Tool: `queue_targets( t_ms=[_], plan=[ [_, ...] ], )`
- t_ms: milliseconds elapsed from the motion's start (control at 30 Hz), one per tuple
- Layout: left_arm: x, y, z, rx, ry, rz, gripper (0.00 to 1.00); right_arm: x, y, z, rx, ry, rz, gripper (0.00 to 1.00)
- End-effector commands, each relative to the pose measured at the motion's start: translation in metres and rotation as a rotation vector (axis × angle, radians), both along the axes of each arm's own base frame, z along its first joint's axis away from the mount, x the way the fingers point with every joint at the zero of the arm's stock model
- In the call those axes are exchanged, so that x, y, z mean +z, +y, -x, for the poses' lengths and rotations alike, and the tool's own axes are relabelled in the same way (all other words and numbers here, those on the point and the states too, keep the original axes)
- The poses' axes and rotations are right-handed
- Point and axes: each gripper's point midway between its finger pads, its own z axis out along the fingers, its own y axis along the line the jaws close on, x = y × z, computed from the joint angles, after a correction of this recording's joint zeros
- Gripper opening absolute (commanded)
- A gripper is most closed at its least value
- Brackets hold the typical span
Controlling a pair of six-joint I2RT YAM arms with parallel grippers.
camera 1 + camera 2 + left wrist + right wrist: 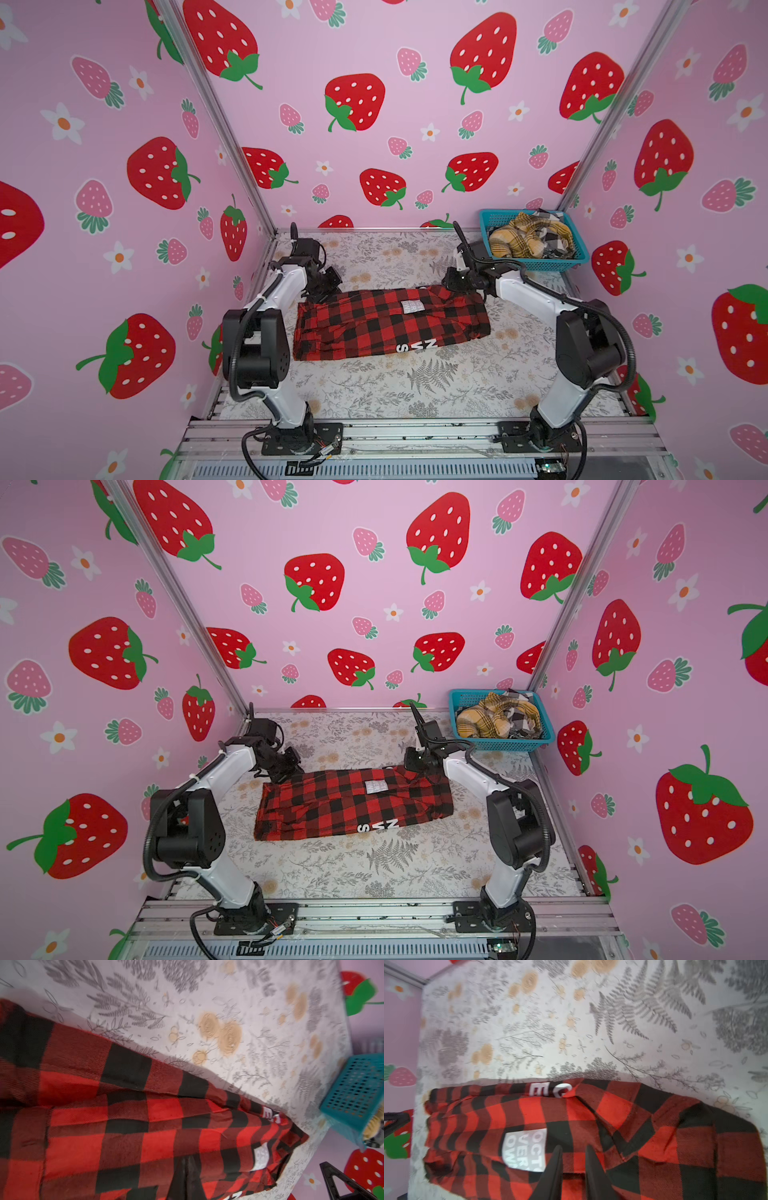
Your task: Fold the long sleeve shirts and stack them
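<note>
A red-and-black check long sleeve shirt (390, 324) (353, 804) lies folded into a long band across the middle of the table. Its white neck label (412, 306) (525, 1151) faces up and white letters (415, 346) show at its near edge. My left gripper (322, 291) (188, 1159) is at the shirt's far left corner, its fingers pressed together over the cloth (124, 1126). My right gripper (455, 286) (574, 1147) hovers over the far right part of the shirt (612, 1109), beside the label. A narrow gap shows between its fingers, with nothing gripped.
A teal basket (536, 264) (503, 744) (353, 1093) stands at the back right corner. It holds a crumpled yellow plaid shirt (519, 241) and a black-and-white check one (552, 232). Floral cloth (415, 386) covers the table. Pink strawberry walls close three sides.
</note>
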Motion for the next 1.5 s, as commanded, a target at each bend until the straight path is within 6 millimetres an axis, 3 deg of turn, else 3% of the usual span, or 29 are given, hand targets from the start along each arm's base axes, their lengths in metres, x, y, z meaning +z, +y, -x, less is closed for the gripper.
queue_targets(
  t_ms=[0,167,367,467,533,600,667,833,1033,1167,1267,1367,1467],
  plan=[
    [-0.017,0.014,0.003,0.021,0.049,-0.042,0.0,-0.034,-0.013,-0.004,-0.029,0.027,0.086,0.19],
    [-0.056,0.046,0.026,0.076,0.187,-0.13,0.0,-0.079,-0.028,0.015,-0.048,0.113,0.151,0.16],
    [-0.088,0.064,0.057,0.121,0.298,-0.134,0.0,-0.106,-0.04,0.038,-0.044,0.196,0.198,0.17],
    [-0.091,0.065,0.061,0.13,0.299,-0.116,0.0,-0.083,-0.039,0.038,-0.019,0.164,0.206,0.24],
    [-0.092,0.065,0.061,0.126,0.299,-0.109,0.0,-0.05,-0.035,0.038,0.006,0.105,0.209,0.36],
    [-0.091,0.063,0.06,0.124,0.298,-0.094,0.0,-0.019,-0.033,0.046,0.033,0.062,0.234,0.47],
    [-0.088,0.06,0.057,0.127,0.286,-0.071,0.0,-0.001,-0.032,0.067,0.066,0.045,0.275,0.51],
    [-0.08,0.057,0.051,0.13,0.255,-0.051,0.0,-0.019,-0.018,0.129,0.122,0.131,0.22,0.48],
    [-0.08,0.061,0.053,0.123,0.261,-0.054,0.0,-0.053,0.006,0.156,0.107,0.241,0.078,0.42],
    [-0.083,0.064,0.056,0.125,0.274,-0.051,0.0,-0.077,0.008,0.15,0.065,0.283,0.085,0.37],
    [-0.087,0.064,0.059,0.122,0.288,-0.044,0.0,-0.097,0.001,0.129,0.017,0.312,0.126,0.34],
    [-0.089,0.062,0.062,0.122,0.292,-0.035,0.0,-0.105,-0.016,0.083,-0.06,0.297,0.162,0.32],
    [-0.089,0.055,0.067,0.128,0.293,0.0,0.0,-0.094,-0.03,0.018,-0.13,0.225,0.173,0.32]
  ],
)
